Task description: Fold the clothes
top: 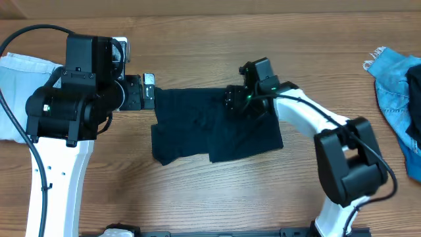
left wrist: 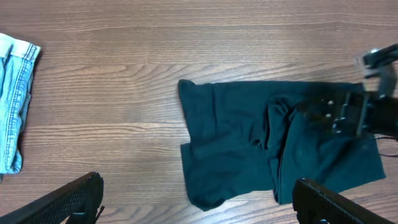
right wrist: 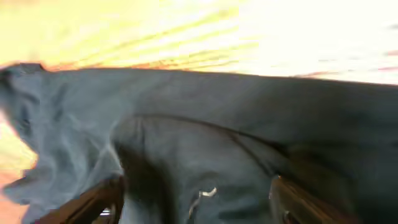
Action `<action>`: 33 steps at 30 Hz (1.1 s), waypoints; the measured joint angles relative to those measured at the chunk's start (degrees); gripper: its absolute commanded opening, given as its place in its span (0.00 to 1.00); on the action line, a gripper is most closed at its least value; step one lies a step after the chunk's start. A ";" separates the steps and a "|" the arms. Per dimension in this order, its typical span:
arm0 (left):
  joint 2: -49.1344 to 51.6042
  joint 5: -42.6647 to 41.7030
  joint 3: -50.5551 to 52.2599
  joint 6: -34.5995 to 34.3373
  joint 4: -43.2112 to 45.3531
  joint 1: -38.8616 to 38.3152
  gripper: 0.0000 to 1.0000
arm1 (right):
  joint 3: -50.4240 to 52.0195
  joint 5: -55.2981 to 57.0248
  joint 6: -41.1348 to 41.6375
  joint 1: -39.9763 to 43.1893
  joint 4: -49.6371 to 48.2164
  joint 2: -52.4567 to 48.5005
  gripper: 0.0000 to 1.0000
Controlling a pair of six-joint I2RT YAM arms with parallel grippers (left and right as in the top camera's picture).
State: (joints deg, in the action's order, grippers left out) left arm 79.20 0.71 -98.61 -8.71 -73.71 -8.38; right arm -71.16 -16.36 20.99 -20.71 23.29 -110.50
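- The navy garment (top: pixel 217 128) lies on the table (top: pixel 197 197) as a rough rectangle. One layer laps over another along a crease down its middle, so I judge it partly folded and not yet squared up.
- The right gripper (top: pixel 233 100) sits over the garment's far right part, low on the cloth. In the right wrist view its fingers (right wrist: pixel 99 199) stand apart with dark fabric spread beneath and between them, and nothing is pinched. It probably sits there either to lay that flap flat or to take a fresh hold near the far edge.
- The left gripper (top: pixel 150 92) hangs just off the garment's far left corner, beside the cloth and not on it. Its jaws are spread wide and hold nothing. From there it could come down to catch that corner, which looks like the reason for its position.
- The pale blue piece (top: pixel 20 85) lies well left of the navy garment, partly under the left arm. The brighter blue denim piece (top: pixel 395 85) lies well to its right, bunched at the table's edge. Both are apart from the grippers, most likely awaiting their turn.
- The garment's near left corner is rumpled and will probably need smoothing.
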 measured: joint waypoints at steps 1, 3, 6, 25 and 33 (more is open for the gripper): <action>0.00 0.00 0.00 0.00 0.00 0.00 1.00 | -0.09 -0.46 -0.57 0.61 0.33 1.05 0.85; 0.00 0.00 0.00 0.00 0.00 0.00 1.00 | -0.46 -1.42 -2.05 1.68 0.74 2.58 0.86; 0.00 0.00 -0.02 0.00 -0.02 0.00 1.00 | -1.01 -2.51 -4.17 4.24 2.14 4.02 0.86; 0.00 0.00 0.00 0.00 0.00 0.00 1.00 | 0.74 -5.86 -15.45 22.12 23.74 4.09 0.80; 0.00 0.00 0.00 0.00 0.00 0.00 1.00 | 9.11 -6.62 -15.93 22.12 21.62 4.07 0.29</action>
State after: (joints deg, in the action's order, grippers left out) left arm 79.20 0.71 -98.61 -8.71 -73.71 -8.38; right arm -62.04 -22.98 5.06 1.41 44.91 -106.43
